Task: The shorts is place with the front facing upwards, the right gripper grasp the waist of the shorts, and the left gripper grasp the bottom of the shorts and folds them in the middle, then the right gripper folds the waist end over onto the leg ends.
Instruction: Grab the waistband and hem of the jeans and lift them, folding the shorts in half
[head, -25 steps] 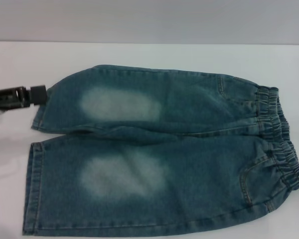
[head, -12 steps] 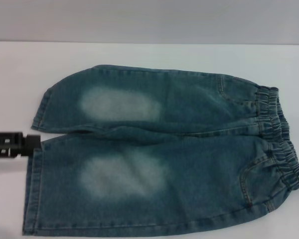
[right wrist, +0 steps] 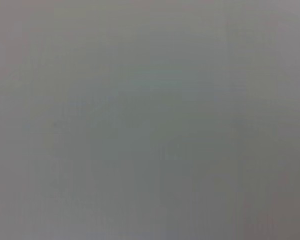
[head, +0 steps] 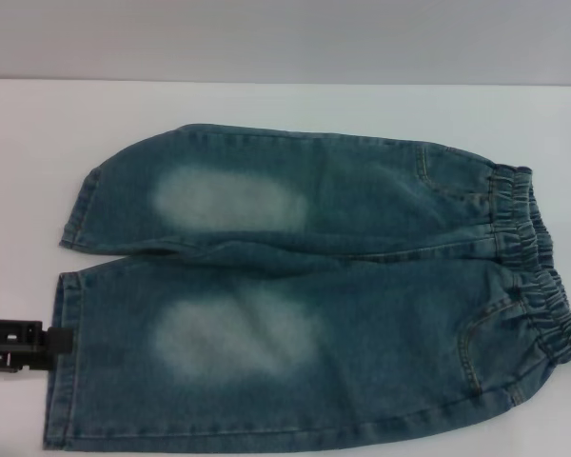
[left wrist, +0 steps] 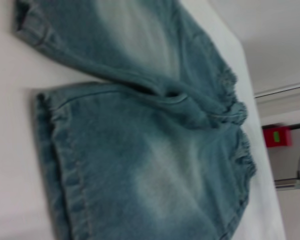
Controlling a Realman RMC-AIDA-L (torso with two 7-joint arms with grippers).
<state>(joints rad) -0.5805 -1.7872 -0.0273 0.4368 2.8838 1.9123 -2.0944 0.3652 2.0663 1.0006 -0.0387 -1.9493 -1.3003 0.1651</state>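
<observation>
White desk point(head: 295, 105) fills my head view, with a grey wall behind its far edge. On it the denim shorts point(head: 314, 286) lie flat, front up. Their long axis runs across my view: the ruffled elastic waist point(head: 538, 262) points to the robot's right, and the bottom of the shorts point(head: 65, 314), two flat stitched hems, points to its left. One leg lies farther from me and one nearer, and each has a pale faded patch. My left hand point(head: 59, 341) comes in low from the left edge, its black tip just at the hem of the nearer leg. I cannot tell from here whether its fingers are apart or together, or whether they actually touch the cloth. My right hand does not show in this view.

From the left wrist view I see the shorts point(left wrist: 155, 150) close up on the desk point(left wrist: 10, 125). The nearer leg's hem point(left wrist: 57, 165) fills the foreground, and the gathered waist point(left wrist: 240, 145) lies beyond. A red box point(left wrist: 276, 136) sits on the wall far behind. The left hand's own fingers are out of shot.

My right wrist view shows only a plain grey blur, nothing I can make out.
</observation>
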